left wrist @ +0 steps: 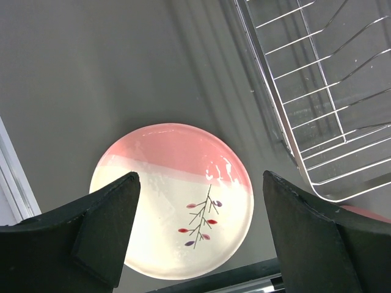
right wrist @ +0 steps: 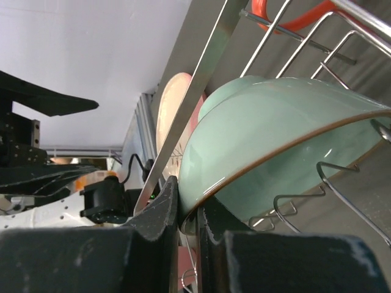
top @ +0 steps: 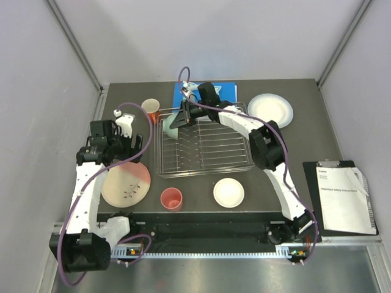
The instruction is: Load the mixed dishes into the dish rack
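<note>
- Right pincer (right wrist: 186, 210) is clamped tight on the rim of the mint green bowl (right wrist: 275, 134), one finger inside the rim and one outside.
- The bowl sits tipped up on its edge among the wires at the far left corner of the dish rack (top: 204, 141). From the right wrist view you can't really tell how much of its weight is on the wires.
- Left pincer (left wrist: 200, 180) is spread wide with nothing in it. It hangs over the large pink-and-cream plate (left wrist: 174, 198) and isn't touching it.
- That plate lies flat on the desk (top: 293, 146), just beside the rack's near left corner, with the pink band and little twig pattern facing up.
- The orange cup (top: 150, 108) stands upright outside the rack, by its far left corner.
- The coral pink cup (top: 171, 198) is upright on the desk in front of the rack, and a small white plate (top: 228, 192) lies to its right.
- A bigger white plate (top: 270, 110) lies off the rack's far right corner.
- The blue book (top: 208, 91) lies behind the rack, partly hidden by the right arm.
- A clipboard (top: 342, 195) with a printed sheet lies at the desk's right edge.
</note>
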